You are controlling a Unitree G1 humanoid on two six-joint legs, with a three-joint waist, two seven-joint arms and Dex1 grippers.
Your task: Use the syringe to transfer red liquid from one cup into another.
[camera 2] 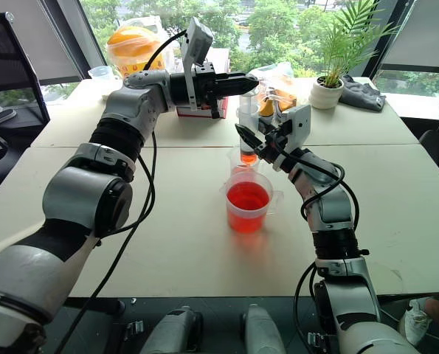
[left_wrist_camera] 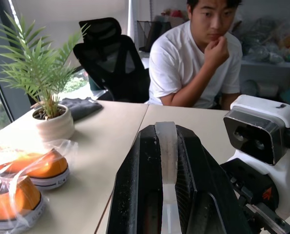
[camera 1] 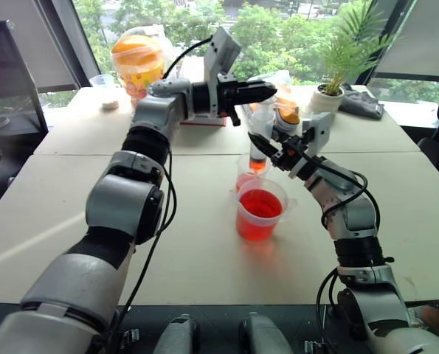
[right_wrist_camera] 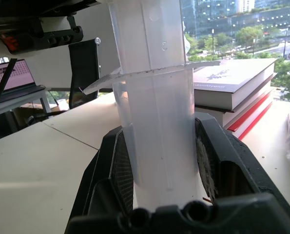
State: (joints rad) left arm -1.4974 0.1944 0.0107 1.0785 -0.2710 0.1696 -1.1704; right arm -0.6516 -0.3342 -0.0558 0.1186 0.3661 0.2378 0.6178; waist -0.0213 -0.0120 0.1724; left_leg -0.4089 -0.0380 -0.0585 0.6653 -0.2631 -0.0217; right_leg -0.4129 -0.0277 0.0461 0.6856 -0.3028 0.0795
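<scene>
Holding the syringe (camera 2: 247, 127) upright, our right end effector (camera 2: 257, 141) pinches its barrel while our left end effector (camera 2: 239, 83) above pinches the plunger, tip inside the smaller cup (camera 2: 243, 157) below.

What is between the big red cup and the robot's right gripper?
The smaller cup stands there, behind the big cup, with the syringe upright in it, held by the right gripper. Both eye views show this.

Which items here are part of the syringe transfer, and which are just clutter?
In play: syringe, handled cup of red liquid, small cup, left gripper, right gripper.
Clutter: potted plant, books, bagged orange items, grey cloth.
</scene>
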